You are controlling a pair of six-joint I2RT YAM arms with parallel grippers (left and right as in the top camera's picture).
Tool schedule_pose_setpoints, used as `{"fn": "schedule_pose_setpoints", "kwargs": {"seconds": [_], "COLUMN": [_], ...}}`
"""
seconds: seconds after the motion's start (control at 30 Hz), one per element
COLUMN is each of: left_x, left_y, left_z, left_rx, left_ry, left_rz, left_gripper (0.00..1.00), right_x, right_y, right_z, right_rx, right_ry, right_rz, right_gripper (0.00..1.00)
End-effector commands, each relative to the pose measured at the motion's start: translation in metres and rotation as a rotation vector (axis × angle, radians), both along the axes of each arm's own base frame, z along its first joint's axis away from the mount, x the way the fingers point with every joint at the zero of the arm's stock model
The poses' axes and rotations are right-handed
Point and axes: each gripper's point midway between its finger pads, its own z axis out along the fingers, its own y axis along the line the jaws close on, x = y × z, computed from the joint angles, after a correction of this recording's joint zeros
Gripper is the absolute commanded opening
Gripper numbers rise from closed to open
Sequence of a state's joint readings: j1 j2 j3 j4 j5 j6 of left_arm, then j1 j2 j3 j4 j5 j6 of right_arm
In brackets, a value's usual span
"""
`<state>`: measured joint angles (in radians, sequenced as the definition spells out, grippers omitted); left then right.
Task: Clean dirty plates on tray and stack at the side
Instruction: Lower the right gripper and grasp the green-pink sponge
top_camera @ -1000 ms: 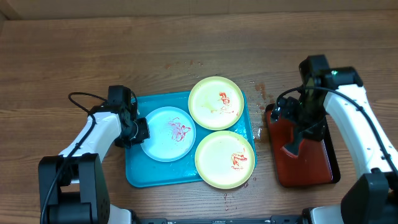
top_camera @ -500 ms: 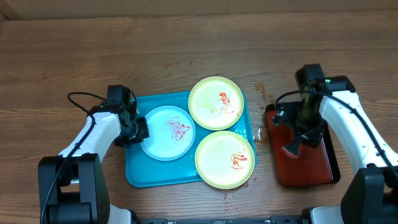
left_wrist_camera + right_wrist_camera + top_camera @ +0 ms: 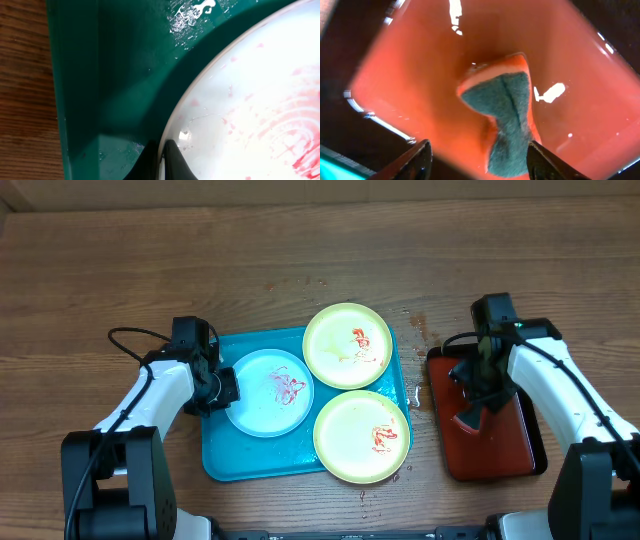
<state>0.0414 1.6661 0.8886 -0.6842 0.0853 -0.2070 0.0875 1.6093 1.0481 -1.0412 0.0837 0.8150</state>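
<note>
nothing looks finished yet: all three plates lie on the turquoise tray (image 3: 215, 455) at the centre of the overhead view, each showing red smears, and none is stacked at the side. the pale blue plate (image 3: 270, 395) lies at the tray's left, the upper green-rimmed plate (image 3: 348, 345) overhangs the top right corner, and the lower green-rimmed plate (image 3: 362, 435) sits at the bottom right. the left gripper (image 3: 161, 159) is pinched together on the pale blue plate's left rim, seemingly steadying it. the right gripper (image 3: 477, 149) hangs with fingers spread over the sponge (image 3: 507, 120), which lies in the dark red tray (image 3: 500, 450) at the right. picking up the sponge, scrubbing and stacking all appear to remain.
</note>
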Motion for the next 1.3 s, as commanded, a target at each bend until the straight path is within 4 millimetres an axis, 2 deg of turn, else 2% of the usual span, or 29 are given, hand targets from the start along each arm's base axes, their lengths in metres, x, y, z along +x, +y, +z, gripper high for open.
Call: {"fn": "schedule_pose_setpoints", "kwargs": {"seconds": [0.0, 0.1, 0.2, 0.33, 0.4, 0.53, 0.57, 0.6, 0.63, 0.93, 1.0, 1.1, 1.17, 1.27], "left_x": [-0.012, -0.011, -0.012, -0.012, -0.012, -0.012, -0.012, -0.012, -0.012, -0.012, -0.011, -0.011, -0.011, -0.011], "left_y": [0.017, 0.018, 0.017, 0.018, 0.017, 0.017, 0.017, 0.017, 0.017, 0.014, 0.013, 0.013, 0.013, 0.013], "left_z": [-0.016, -0.016, -0.016, -0.016, -0.016, -0.016, -0.016, -0.016, -0.016, -0.016, -0.016, -0.016, -0.016, -0.016], "left_rx": [0.081, 0.082, 0.081, 0.082, 0.082, 0.082, 0.082, 0.081, 0.082, 0.064, 0.056, 0.056, 0.056, 0.056], "left_ry": [0.050, 0.049, 0.050, 0.050, 0.051, 0.051, 0.052, 0.051, 0.052, 0.052, 0.049, 0.048, 0.048, 0.048], "left_rz": [0.019, 0.019, 0.019, 0.018, 0.019, 0.018, 0.017, 0.017, 0.017, 0.015, 0.015, 0.014, 0.015, 0.015], "left_gripper": [0.04, 0.04, 0.04, 0.04, 0.04, 0.04, 0.04, 0.04, 0.04, 0.04, 0.04, 0.04, 0.04, 0.04], "right_x": [-0.013, -0.020, -0.021, -0.025, -0.026, -0.025, -0.023, -0.022, -0.020, -0.014, -0.009, 0.000, 0.005, 0.009], "right_y": [-0.006, -0.007, -0.015, -0.018, -0.018, -0.018, -0.018, -0.018, -0.018, -0.017, -0.017, -0.018, -0.020, -0.022], "right_z": [-0.011, -0.016, -0.017, -0.026, -0.033, -0.036, -0.036, -0.036, -0.036, -0.033, -0.023, 0.005, 0.035, 0.059], "right_rx": [-0.030, -0.036, -0.083, -0.099, -0.097, -0.096, -0.095, -0.094, -0.093, -0.092, -0.095, -0.100, -0.116, -0.136], "right_ry": [0.020, 0.037, 0.036, 0.030, 0.019, 0.008, 0.003, -0.003, -0.009, -0.031, -0.045, -0.093, -0.152, -0.214], "right_rz": [-0.046, -0.053, -0.080, -0.102, -0.110, -0.113, -0.113, -0.114, -0.114, -0.067, -0.038, 0.023, 0.062, 0.147], "right_gripper": [0.64, 0.63, 0.52, 0.51, 0.47, 0.44, 0.38, 0.18, 0.04, 0.04, 0.04, 0.04, 0.04, 0.04]}}
